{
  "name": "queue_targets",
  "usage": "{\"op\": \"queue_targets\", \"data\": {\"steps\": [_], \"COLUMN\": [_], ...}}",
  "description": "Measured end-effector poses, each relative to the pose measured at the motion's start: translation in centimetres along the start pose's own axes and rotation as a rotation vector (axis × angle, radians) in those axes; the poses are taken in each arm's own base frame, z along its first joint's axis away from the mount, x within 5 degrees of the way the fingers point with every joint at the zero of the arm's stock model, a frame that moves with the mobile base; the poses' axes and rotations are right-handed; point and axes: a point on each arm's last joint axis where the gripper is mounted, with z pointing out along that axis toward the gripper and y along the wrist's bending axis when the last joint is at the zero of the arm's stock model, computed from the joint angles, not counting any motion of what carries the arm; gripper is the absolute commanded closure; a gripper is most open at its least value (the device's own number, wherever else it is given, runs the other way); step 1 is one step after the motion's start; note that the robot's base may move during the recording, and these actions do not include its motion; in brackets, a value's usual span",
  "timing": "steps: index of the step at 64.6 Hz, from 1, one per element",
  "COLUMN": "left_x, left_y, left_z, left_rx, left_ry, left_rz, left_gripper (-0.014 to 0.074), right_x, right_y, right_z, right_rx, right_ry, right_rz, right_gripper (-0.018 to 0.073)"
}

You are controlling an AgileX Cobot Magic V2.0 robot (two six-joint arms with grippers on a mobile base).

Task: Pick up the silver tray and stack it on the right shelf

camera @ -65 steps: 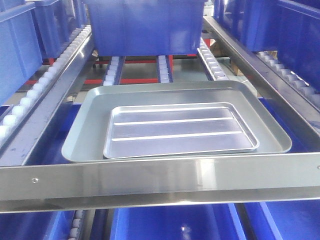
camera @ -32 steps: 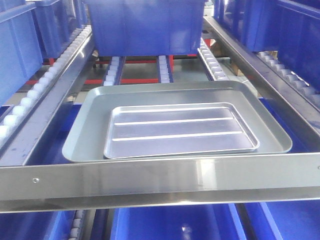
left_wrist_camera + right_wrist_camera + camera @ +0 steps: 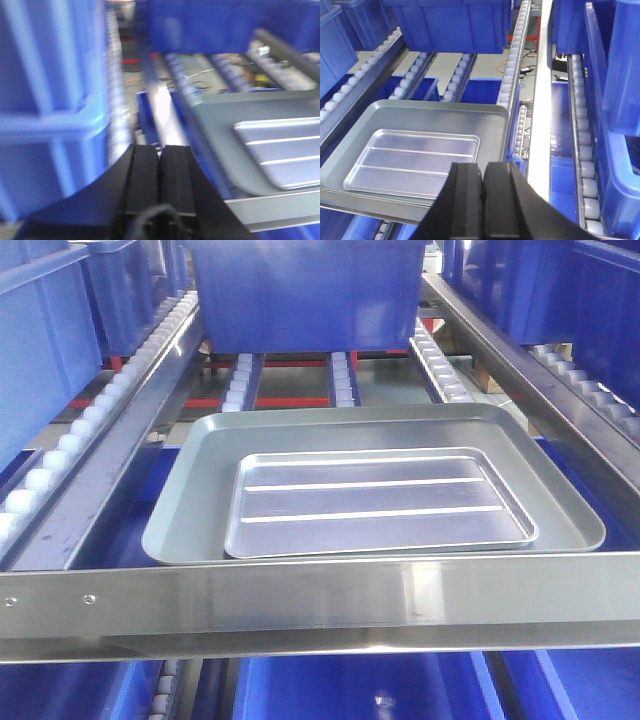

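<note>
Front view: silver tray (image 3: 380, 502) lay flat inside the larger grey tray (image 3: 190, 510), nested toward its front edge, both just behind the front bar (image 3: 320, 600) of the shelf. Blue bin (image 3: 305, 290) sat further up the rollers (image 3: 60, 450). Left gripper (image 3: 160, 165) was beside the tray's left, fingers pressed together, holding nothing; view blurred. Right gripper (image 3: 482, 187) was held back in front of the shelf, off the tray's right, fingers likewise together, empty. Risks, as judged: shallow rim sits low against the grey tray, so fingers may catch both trays or slip off; front bar could block a low approach.
</note>
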Motion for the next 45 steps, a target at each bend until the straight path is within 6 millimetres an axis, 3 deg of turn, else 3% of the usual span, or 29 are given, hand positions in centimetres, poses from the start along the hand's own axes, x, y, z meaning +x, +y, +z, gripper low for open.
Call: {"op": "queue_targets", "data": {"steps": [7,45], "left_x": [1.9,1.3], "left_y": [0.7,0.9], "left_z": [0.5,0.4], "left_rx": [-0.099,-0.141], "left_ry": [-0.035,-0.110], "left_rz": [-0.004,-0.007], "left_gripper": [0.0697,0.0697], "right_x": [0.0,0.0], "right_y": [0.0,0.0], "right_z": [0.0,0.0], "right_rx": [0.000,0.000], "right_ry": [0.000,0.000], "right_rz": [-0.002,-0.002], "right_gripper": [0.0503,0.0503]}}
